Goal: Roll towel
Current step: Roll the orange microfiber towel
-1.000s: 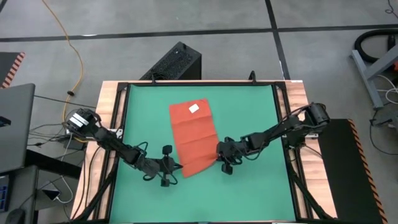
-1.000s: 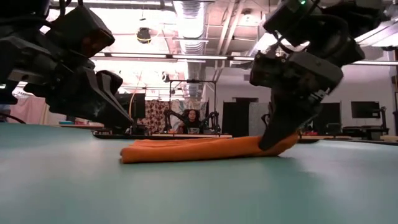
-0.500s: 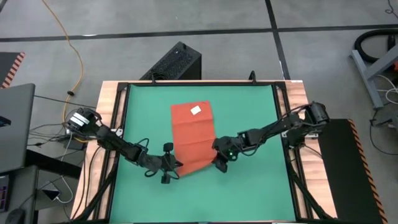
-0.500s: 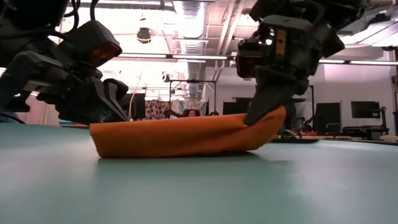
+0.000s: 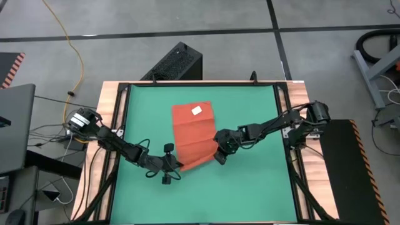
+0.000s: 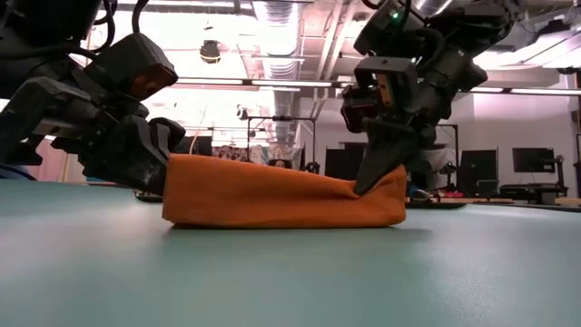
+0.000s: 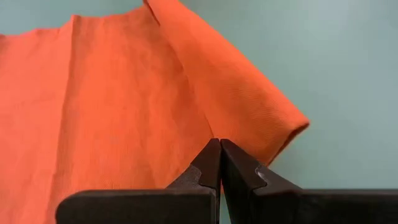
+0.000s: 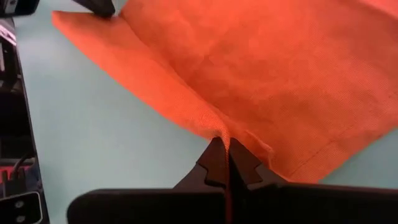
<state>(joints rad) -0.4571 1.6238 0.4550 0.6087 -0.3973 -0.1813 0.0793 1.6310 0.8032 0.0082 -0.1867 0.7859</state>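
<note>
The towel (image 5: 193,135) is laid on the green mat (image 5: 250,112) at the worktop's centre, white tag (image 5: 196,110) at its far end. Its near edge is lifted & folded over. The near-left corner is pinched by the left claw (image 5: 177,164), fingers closed on cloth. The near-right corner is gripped by the right claw (image 5: 218,153), also clamped shut on the towel.
</note>
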